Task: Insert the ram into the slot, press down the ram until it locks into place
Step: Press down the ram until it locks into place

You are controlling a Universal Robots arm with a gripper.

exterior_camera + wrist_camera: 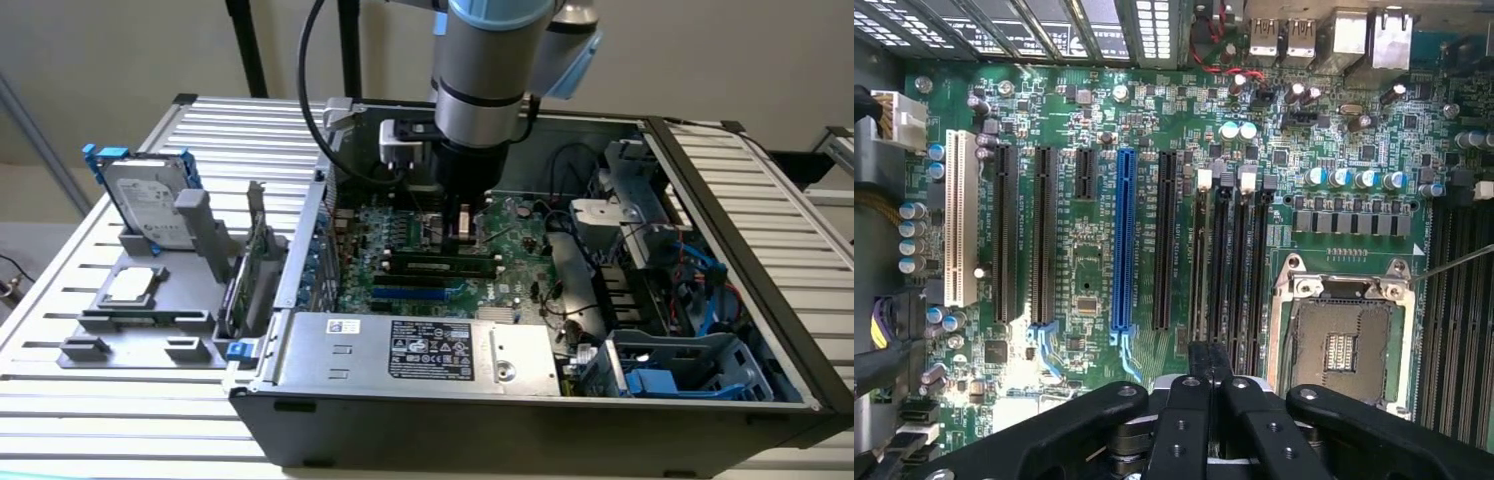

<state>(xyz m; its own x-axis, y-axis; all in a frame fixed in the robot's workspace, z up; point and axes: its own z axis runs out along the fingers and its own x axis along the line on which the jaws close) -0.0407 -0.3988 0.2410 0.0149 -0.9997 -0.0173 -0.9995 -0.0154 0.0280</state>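
**The ram held over the mainboard's memory slots, inside the open computer case**

The ram [463, 222] [1208, 352] sits upright between the narrow jaws of the gripper [462, 236] [1209, 364]. In the wrist view it shows as a thin dark edge; its chips cannot be made out. Just beside it lie four parallel black sockets with pale end latches, all bare, and the slot [434, 266] [1219, 260] is among them. On one side of these is the blue socket [1121, 240], on the other the CPU socket [1342, 345]. The mainboard [387, 240] [1084, 290] lies in the computer case [534, 425], along with a labelled power supply [420, 350] and a blue drive cage [674, 372]. On the slatted table [120, 410], at the exterior view's left, a grey tray [140, 335] holds an upright hard drive [144, 205], a processor chip [130, 287] and a card [238, 290].
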